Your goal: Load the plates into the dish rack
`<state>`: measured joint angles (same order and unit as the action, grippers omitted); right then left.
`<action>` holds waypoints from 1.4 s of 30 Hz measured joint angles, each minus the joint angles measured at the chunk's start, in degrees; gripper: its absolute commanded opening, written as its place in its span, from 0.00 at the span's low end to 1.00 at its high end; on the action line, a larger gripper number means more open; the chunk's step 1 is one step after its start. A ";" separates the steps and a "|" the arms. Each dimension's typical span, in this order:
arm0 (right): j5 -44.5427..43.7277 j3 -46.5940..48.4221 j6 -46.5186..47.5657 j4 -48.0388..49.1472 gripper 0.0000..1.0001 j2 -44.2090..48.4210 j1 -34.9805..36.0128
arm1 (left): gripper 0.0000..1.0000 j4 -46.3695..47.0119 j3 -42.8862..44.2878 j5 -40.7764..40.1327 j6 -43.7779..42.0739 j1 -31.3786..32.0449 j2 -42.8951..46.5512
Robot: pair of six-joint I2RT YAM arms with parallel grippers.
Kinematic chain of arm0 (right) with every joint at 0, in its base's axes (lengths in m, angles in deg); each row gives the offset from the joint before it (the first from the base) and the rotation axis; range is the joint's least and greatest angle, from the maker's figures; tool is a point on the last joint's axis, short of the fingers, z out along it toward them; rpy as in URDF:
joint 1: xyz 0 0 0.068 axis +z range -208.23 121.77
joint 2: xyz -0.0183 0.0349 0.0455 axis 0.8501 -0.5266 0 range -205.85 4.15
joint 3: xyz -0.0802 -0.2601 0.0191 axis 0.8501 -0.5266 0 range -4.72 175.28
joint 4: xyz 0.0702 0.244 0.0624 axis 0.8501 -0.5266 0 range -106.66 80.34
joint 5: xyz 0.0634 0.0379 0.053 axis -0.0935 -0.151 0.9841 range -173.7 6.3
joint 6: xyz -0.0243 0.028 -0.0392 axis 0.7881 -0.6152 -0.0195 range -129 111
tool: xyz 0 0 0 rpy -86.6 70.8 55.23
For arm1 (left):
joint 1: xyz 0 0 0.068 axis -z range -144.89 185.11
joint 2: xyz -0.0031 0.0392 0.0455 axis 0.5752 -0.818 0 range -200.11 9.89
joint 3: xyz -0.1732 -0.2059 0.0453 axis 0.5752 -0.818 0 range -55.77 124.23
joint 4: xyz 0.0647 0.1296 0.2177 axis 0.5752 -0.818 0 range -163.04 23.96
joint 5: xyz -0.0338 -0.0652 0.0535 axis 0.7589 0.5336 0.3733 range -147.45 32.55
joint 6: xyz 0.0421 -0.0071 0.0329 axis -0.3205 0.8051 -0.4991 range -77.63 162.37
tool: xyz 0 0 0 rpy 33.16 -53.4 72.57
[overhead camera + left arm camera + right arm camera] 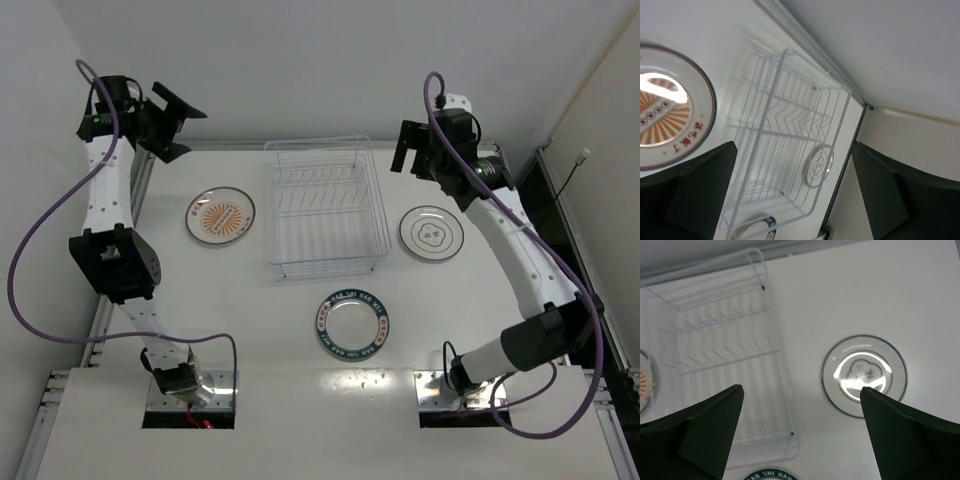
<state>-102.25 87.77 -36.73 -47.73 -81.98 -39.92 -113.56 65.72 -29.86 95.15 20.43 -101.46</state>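
Observation:
The empty dish rack (320, 142) stands at the table's middle back. The orange sunburst plate (220, 216) lies flat to its left, the white plate with the thin dark ring (431, 232) to its right, and the blue-green rimmed plate (352, 324) in front. My left gripper (178, 128) is open and empty, raised at the back left above the orange plate (665, 115). My right gripper (403, 148) is open and empty, raised at the back right between the rack (776, 347) and the white plate (864, 375).
White walls stand close behind and on both sides. A dark rail (560, 220) runs along the table's right edge. The left wrist view shows the rack (771, 95) with the white plate (819, 165) beyond it. The blue-green plate (767, 475) shows at the right wrist view's bottom edge.

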 measured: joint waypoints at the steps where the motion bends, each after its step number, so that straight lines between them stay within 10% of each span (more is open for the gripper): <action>1: -1.16 -1.73 -0.46 -0.24 1.00 1.20 -0.33 | 1.00 -0.17 -0.96 0.02 -0.50 1.57 0.79; 15: 19.21 -55.30 -22.05 15.69 1.00 10.38 -32.70 | 1.00 -5.53 -12.66 0.96 -2.58 4.55 1.42; 24: 31.39 -51.10 -30.49 25.11 0.94 -5.07 -38.73 | 1.00 -5.53 -13.05 1.97 -2.56 4.55 1.42; 30: 33.09 -39.76 -33.09 27.02 0.61 -16.57 -38.36 | 1.00 -5.55 -13.05 3.34 -2.49 3.10 1.40; 34: 31.93 -34.97 -34.32 24.70 0.00 -21.64 -37.35 | 1.00 -5.40 -13.00 4.07 -2.16 0.09 0.94; 42: 24.94 -30.12 -34.95 16.28 0.00 -18.03 -34.62 | 1.00 -5.07 -13.00 4.13 -1.49 -3.67 -0.39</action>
<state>-77.31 57.65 -71.68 -31.44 -100.01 -74.54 -118.64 52.71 -25.73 93.66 16.76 -101.86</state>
